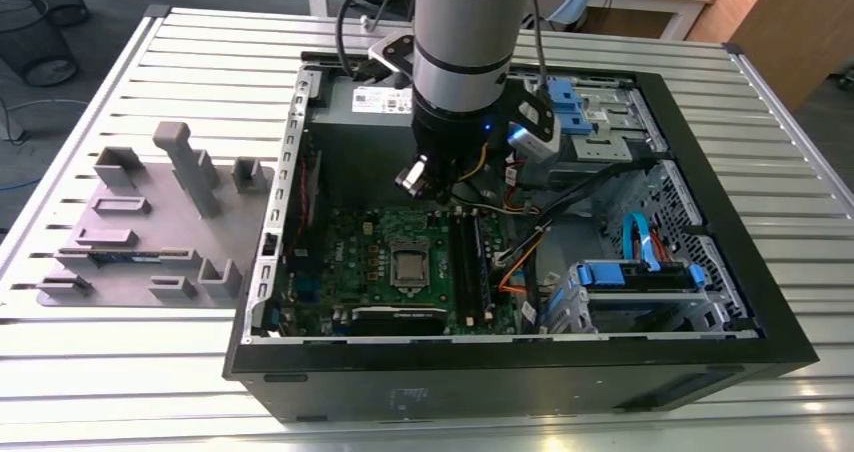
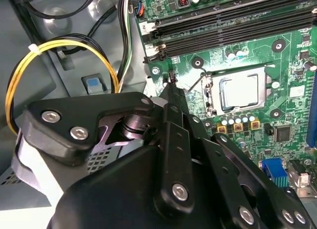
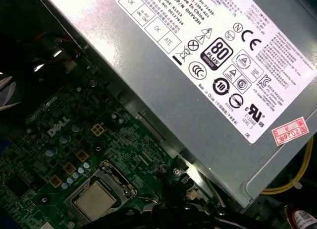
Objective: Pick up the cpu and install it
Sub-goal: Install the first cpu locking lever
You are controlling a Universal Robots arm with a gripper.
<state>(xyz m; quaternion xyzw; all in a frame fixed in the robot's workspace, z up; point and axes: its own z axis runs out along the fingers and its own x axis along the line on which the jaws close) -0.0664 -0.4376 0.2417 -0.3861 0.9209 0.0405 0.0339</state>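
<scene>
Gripper (image 2: 171, 83) hung above the board (image 1: 360, 262), fingers closed on nothing; the cpu (image 2: 239, 91) sat in its socket (image 2: 213, 97), just beside the fingertips.

A slatted metal table (image 1: 160, 372) stands on grey floor (image 1: 54, 122).

Open space: above the green board (image 1: 400, 262) at frame centre. Obstacles: grey power box (image 1: 367, 102) above it, cables (image 1: 521, 262) and memory slots (image 1: 467, 257) to its right.
</scene>
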